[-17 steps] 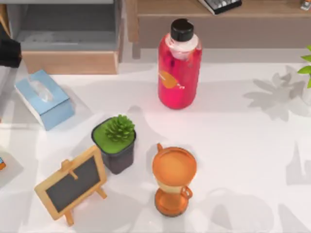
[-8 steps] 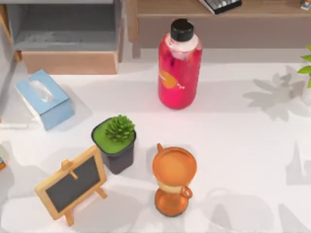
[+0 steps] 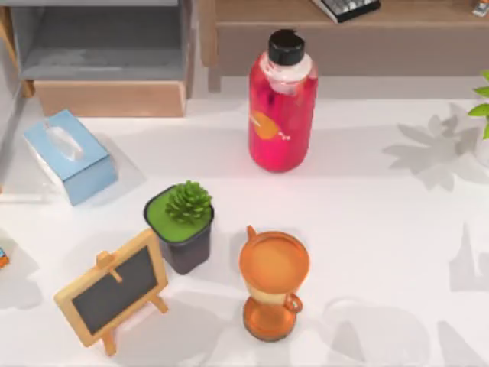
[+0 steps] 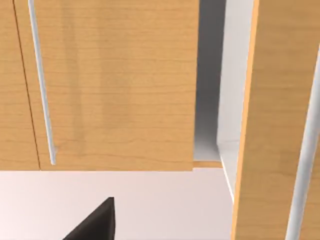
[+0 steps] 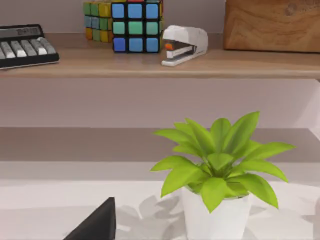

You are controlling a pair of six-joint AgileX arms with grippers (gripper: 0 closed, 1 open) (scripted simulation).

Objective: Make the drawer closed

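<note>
The drawer stands at the table's far left corner, pulled out, with its light tan front facing the table and its grey floor exposed. In the left wrist view, one dark fingertip of my left gripper shows close before tan wooden panels with thin grey bar handles and a narrow gap between them. In the right wrist view, one dark fingertip of my right gripper shows in front of a leafy plant in a white pot.
A blue tissue box lies just in front of the drawer. A red bottle, a potted succulent, a small chalkboard and an orange trophy cup stand mid-table. The brown shelf carries a keyboard.
A dark part of my left arm that stood at the top view's left edge beside the drawer has gone out of that view. The drawer has not visibly moved.
</note>
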